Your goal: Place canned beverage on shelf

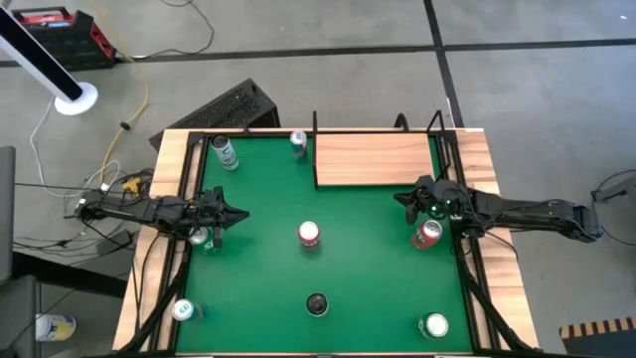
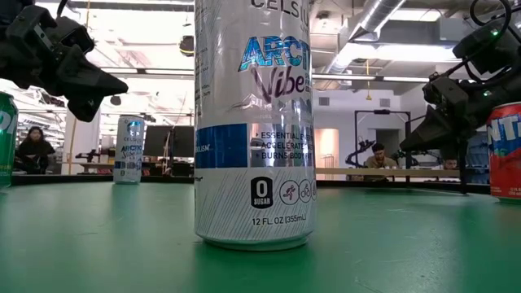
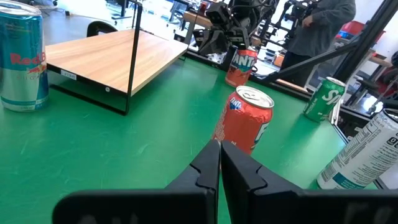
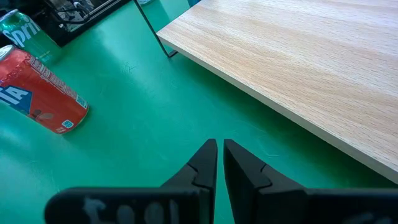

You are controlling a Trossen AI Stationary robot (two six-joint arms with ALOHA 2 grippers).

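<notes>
The shelf (image 1: pixel 373 159), a light-wood plank with black edging and posts, stands at the table's far right; it also shows in both wrist views (image 3: pixel 118 56) (image 4: pixel 298 62). An orange-red can (image 1: pixel 309 235) stands upright at the table's middle, in front of my left gripper in its wrist view (image 3: pixel 244 121). A second red can (image 1: pixel 427 234) stands just near-side of my right gripper (image 1: pixel 402 199). A green can (image 1: pixel 204 237) stands beside my left gripper (image 1: pixel 238 214). My left gripper is shut and my right slightly open, both empty above the mat (image 3: pixel 219 155) (image 4: pixel 219 155).
Other cans stand around the mat: a blue-silver one (image 1: pixel 298 139) left of the shelf, one at the far left (image 1: pixel 224 151), one at each near corner (image 1: pixel 184 310) (image 1: pixel 434 324), and a tall silver one (image 2: pixel 254 122) at the near edge. People show beyond the table.
</notes>
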